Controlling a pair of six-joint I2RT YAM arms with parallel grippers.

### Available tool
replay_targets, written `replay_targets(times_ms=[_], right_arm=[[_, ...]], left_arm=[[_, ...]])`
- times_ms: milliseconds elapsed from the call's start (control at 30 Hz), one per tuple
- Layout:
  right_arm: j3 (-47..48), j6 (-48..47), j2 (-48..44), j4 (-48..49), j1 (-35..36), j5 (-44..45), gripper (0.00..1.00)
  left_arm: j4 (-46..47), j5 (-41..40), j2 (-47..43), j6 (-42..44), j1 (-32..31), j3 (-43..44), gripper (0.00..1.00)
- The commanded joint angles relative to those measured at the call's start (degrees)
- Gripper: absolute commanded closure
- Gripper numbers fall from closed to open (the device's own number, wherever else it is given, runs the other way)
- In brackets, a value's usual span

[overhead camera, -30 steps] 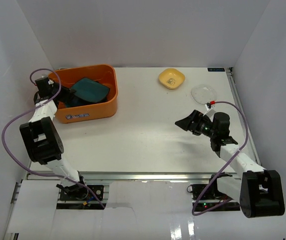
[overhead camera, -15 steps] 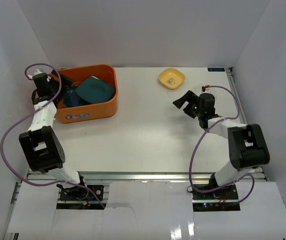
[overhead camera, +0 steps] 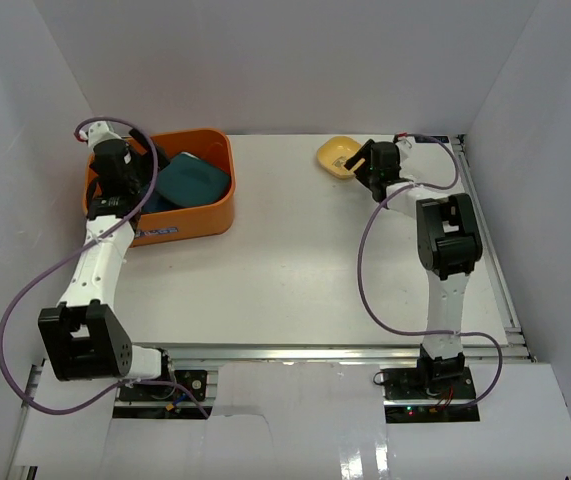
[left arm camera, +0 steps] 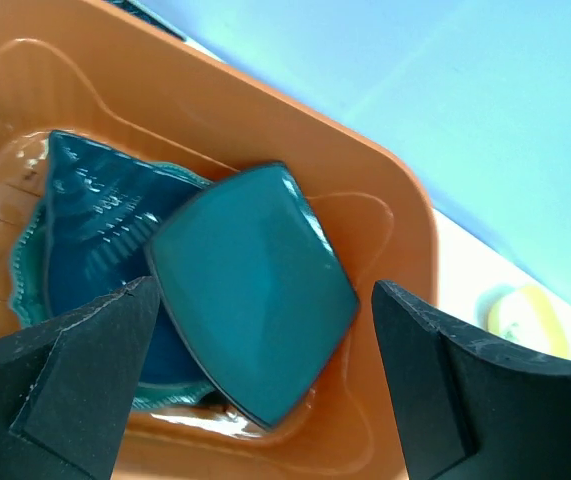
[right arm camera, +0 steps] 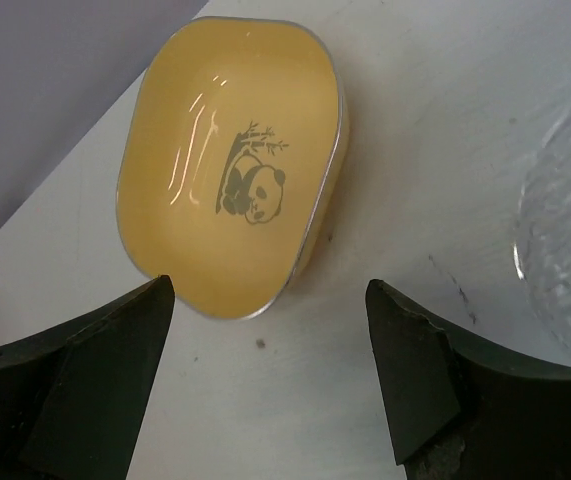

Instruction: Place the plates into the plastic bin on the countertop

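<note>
The orange plastic bin [overhead camera: 180, 225] stands at the far left of the white countertop [overhead camera: 295, 260]. Inside the plastic bin [left arm camera: 365, 205] a teal rounded-square plate [left arm camera: 250, 270] leans on a darker teal patterned plate [left arm camera: 85, 205]. My left gripper [overhead camera: 143, 172] hangs open above them, touching neither; in its wrist view the left gripper [left arm camera: 263, 295] has the square plate below its gap. A small yellow plate [overhead camera: 337, 155] with a panda drawing [right arm camera: 230, 170] lies at the far middle. My right gripper [overhead camera: 360, 162] [right arm camera: 270, 290] is open just short of it. A clear plate [right arm camera: 565, 250] lies to the right.
White walls close the countertop at the back and on both sides. A metal rail [overhead camera: 485, 230] runs along the right edge. Purple cables [overhead camera: 10, 300] loop from both arms. The right arm [overhead camera: 445, 240] stretches far up the right side.
My left gripper has opened and risen above the teal square plate, which still lies in the bin. The right arm has swung from mid-table to the yellow plate.
</note>
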Motion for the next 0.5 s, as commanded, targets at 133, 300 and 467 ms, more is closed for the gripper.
replay_targets(times_ms=[133, 300, 467], right_arm=[[20.8, -1.1, 13.4, -15.2, 0.6, 6.7, 0.21], [17.2, -0.7, 12.4, -9.9, 0.6, 3.8, 0.79], [11.0, -3.2, 3.7, -2.6, 1.2, -1.2, 0.92]], left_arm=[[0.1, 3.9, -9.1, 1.4, -9.5, -1.4, 0.02], [0.0, 9.9, -11.0, 0.6, -14.5, -2.5, 0.02], [-3.9, 17.7, -8.0, 1.3, -16.9, 0.8, 0.02]])
